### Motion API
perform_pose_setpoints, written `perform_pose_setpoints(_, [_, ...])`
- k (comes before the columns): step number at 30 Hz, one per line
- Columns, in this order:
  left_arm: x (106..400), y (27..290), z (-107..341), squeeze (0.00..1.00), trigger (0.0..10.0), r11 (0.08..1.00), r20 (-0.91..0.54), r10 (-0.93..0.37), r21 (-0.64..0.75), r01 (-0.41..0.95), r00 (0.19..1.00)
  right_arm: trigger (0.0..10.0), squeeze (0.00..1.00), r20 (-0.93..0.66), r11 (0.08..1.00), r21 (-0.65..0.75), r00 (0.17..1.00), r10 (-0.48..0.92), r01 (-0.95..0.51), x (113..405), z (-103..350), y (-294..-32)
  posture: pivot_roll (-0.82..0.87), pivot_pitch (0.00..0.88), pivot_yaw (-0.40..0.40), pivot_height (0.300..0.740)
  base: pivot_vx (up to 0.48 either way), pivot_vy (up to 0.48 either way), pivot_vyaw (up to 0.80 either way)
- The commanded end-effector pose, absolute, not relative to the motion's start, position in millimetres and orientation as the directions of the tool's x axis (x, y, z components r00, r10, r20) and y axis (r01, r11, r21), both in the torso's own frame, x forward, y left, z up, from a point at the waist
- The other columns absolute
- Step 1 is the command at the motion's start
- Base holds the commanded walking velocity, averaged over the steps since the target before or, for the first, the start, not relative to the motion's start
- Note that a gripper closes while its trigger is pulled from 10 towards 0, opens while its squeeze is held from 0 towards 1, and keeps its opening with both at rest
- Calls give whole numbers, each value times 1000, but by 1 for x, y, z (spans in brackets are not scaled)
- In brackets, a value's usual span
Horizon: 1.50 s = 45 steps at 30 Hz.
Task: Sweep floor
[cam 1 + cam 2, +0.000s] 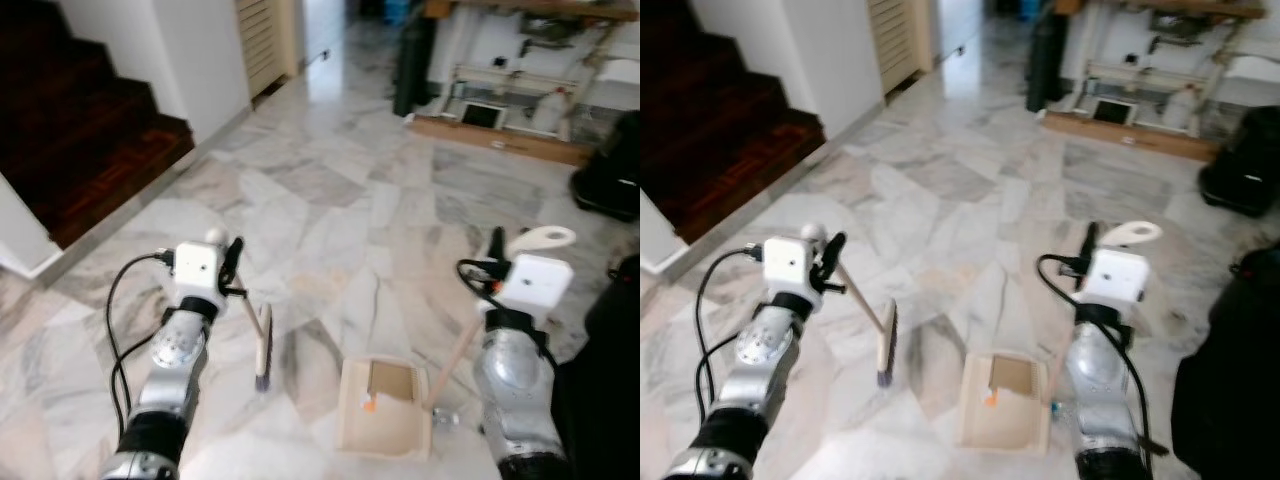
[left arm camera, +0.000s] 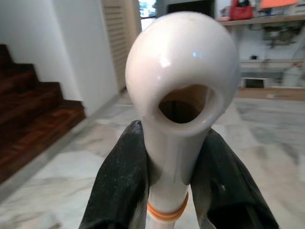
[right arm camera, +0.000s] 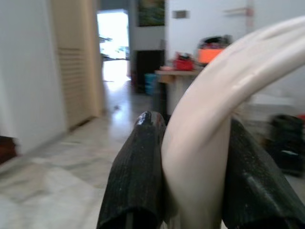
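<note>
The brush [image 1: 263, 345] hangs head-down over the marble floor [image 1: 340, 210], its cream head edged with dark bristles at the bottom, tip at or just above the floor; contact cannot be told. Its thin handle slants up toward the robot's left to the left gripper [image 1: 232, 262], whose two black fingers [image 2: 119, 181] are clamped on either side of the handle just below its rounded, holed end, above an orange band.

Just beside the brush, to its right, the dustpan [image 1: 385, 410] lies flat on the floor, cream with a brown inner panel and a small orange speck [image 1: 369, 404] at the panel's near-left corner. Its long handle rises from the pan's right side up to the right gripper [image 1: 497, 246], which is closed around it; the right wrist view shows the black fingers [image 3: 138, 176] pressed against both sides of the pale curved grip, and the loop end sticks out above the wrist.

A black cable [image 1: 118, 330] loops beside the left arm. Dark wooden stairs [image 1: 80, 120] climb at the far left beside a white wall [image 1: 190, 50]. Across the floor stand a low shelf [image 1: 510, 90] with clutter and a dark upright object [image 1: 413, 65]. A black bag [image 1: 610, 180] sits at the right edge.
</note>
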<state>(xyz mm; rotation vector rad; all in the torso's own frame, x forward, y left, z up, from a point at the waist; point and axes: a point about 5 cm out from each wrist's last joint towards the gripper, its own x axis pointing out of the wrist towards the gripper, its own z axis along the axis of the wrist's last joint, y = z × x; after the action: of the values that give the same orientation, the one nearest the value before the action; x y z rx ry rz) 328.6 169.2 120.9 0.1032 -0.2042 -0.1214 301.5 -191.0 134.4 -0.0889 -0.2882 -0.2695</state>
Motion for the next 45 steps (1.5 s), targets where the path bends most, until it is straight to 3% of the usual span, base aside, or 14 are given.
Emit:
perform_pose_setpoints(1, [329, 168, 132, 0, 10000, 986, 248, -135, 131, 105, 959, 10000, 0, 334, 959, -24, 907, -257, 281, 301, 145, -193, -90, 15, 12, 740, 0, 0, 800])
perform_pose_setpoints(45, [322, 172, 131, 0, 10000, 985, 237, -129, 146, 96, 963, 10000, 0, 330, 967, -13, 914, -236, 254, 302, 146, -187, -73, 5, 22, 740, 0, 0, 800])
